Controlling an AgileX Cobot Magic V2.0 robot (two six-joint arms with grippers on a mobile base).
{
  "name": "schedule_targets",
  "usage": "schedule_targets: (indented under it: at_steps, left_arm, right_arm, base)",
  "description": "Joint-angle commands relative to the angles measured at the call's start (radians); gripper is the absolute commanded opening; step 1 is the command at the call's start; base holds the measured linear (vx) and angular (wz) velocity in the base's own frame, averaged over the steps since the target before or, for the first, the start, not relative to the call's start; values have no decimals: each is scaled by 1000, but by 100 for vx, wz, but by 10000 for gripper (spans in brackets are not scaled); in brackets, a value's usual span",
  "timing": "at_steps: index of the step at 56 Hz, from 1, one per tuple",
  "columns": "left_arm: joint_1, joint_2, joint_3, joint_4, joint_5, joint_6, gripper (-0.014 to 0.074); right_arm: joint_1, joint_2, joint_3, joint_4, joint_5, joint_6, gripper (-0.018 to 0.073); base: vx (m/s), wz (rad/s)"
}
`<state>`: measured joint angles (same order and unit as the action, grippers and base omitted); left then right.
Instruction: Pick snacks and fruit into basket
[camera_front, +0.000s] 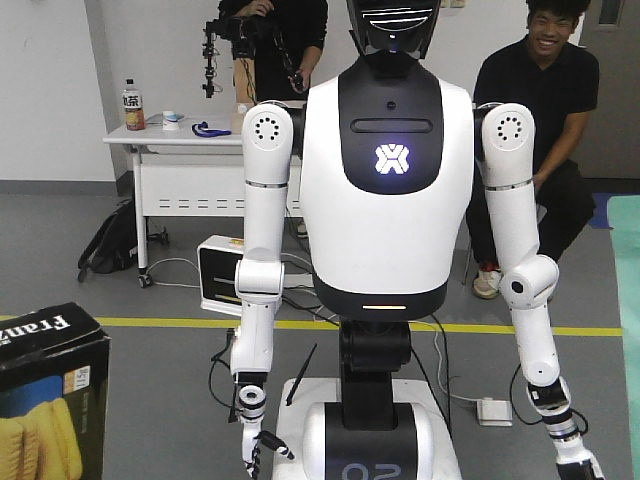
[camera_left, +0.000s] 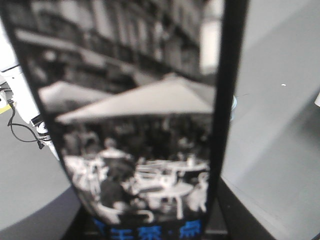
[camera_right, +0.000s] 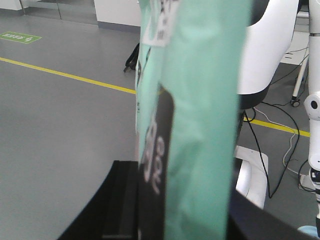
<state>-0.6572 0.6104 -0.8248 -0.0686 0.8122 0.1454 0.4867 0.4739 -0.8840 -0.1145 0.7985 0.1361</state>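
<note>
Fran box (camera_front: 45, 400): your left gripper (camera_left: 150, 231) is apparently clamping its lower end, with dark fingers edging in at 5 and 7 o'clock, and its long axis is running from 6 up to 12, straight away from them. Teal pouch (camera_right: 200, 125): your right gripper (camera_right: 175, 220) is seemingly pinching it likewise, standing 6 to 12. No basket is showing, so you are judging neither arm nearer.

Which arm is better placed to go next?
Left, tentatively: its black box also shows in the front view, so easier to guide; the right's teal pouch shows only on its wrist camera. No basket visible.
</note>
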Motion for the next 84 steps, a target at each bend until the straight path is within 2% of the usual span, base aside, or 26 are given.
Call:
schedule_targets:
  at_steps: [1,84]
  left_arm:
    - [1,2,-40,-9,-93,-1,-8]
    - [1,2,-40,-9,-93,-1,-8]
  right_arm:
    - [1,8,-35,-12,-97,-11,-7]
    - [1,8,-35,-12,-97,-11,-7]
  base:
    - [6,-5]
    - [0,0]
